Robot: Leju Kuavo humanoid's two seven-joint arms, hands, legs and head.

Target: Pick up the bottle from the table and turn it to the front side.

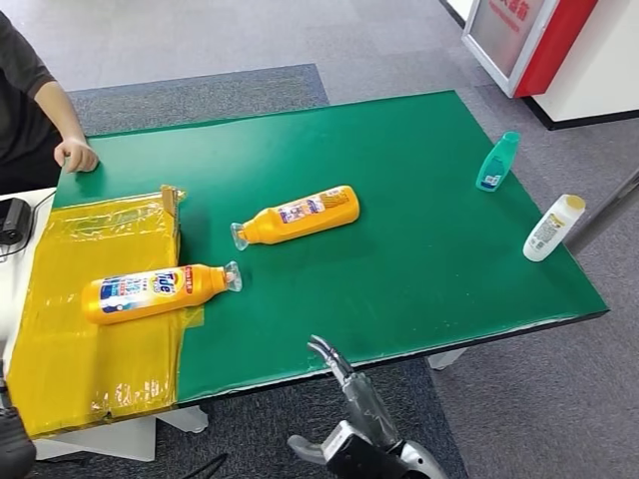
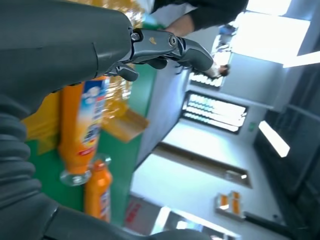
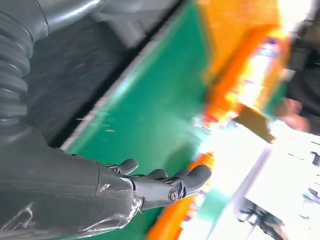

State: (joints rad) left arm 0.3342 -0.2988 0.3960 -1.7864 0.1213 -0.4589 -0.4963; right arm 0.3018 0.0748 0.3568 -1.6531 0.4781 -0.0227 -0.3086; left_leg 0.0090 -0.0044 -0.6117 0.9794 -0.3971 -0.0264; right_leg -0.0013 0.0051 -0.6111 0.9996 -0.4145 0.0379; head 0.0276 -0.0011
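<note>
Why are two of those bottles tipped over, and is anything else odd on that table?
The two orange bottles lie on their sides; a teal one and a white one stand upright near the table's right edge. Nothing looks spilled. The yellow sheet is wrinkled, its far corner curling up.

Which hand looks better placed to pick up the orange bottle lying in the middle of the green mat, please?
Probably the right hand: it is raised at the table's near edge, open, just below the middle orange bottle.
</note>
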